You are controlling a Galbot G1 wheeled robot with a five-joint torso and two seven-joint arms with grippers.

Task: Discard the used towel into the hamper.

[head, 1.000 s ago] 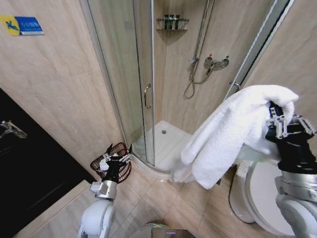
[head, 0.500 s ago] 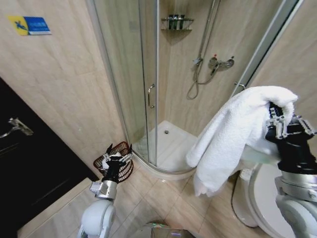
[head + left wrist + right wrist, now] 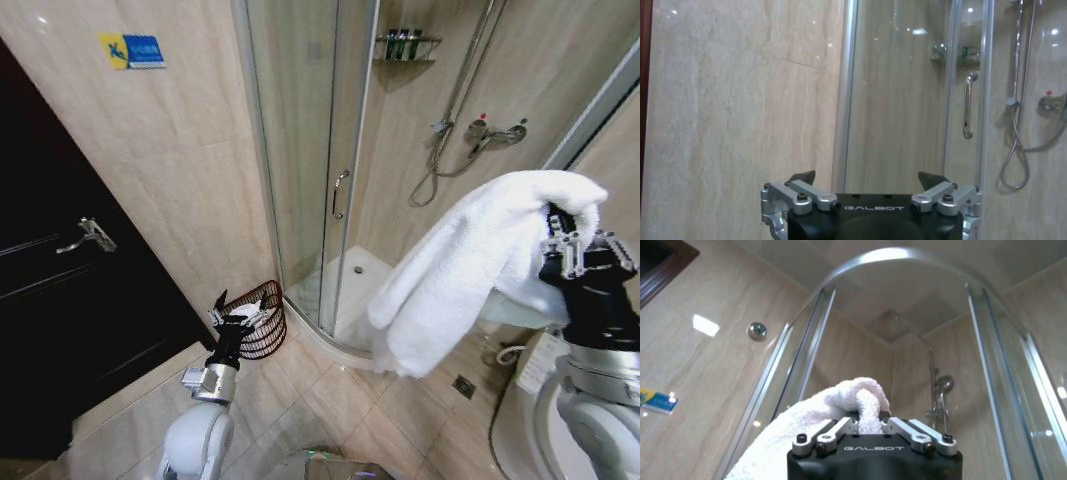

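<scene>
**Holding the towel up, hamper low on the left**

Starting at the left: a dark door [image 3: 60, 300] with a lever handle [image 3: 88, 235] fills the left edge, and a small blue and yellow sign [image 3: 133, 50] sits high on the beige tiled wall. The left gripper [image 3: 236, 313] is low and near, pointing away from the robot, its fingers spread apart and empty; the left wrist view shows the same spread fingers with the left gripper [image 3: 867, 181] aimed at the wall and the shower glass. The hamper [image 3: 262, 322] stands on the floor just beyond that gripper, against the wall and beside the curved shower enclosure [image 3: 300, 180]; the gripper overlaps it in the head view, contact cannot be told. Inside the shower, farther off, a shelf with bottles [image 3: 405, 45] hangs in the corner and a mixer tap with hose [image 3: 480, 135] is on the right wall. On the right, the right gripper [image 3: 573, 247] is raised high, clamped on the white towel [image 3: 460, 280], which drapes down and leftward from it, well above the floor and well apart from the hamper. The right wrist view shows the right gripper [image 3: 868, 423] pinching a fold of the towel [image 3: 840, 405] between closed fingers. A toilet [image 3: 530, 420] sits at the lower right.
</scene>
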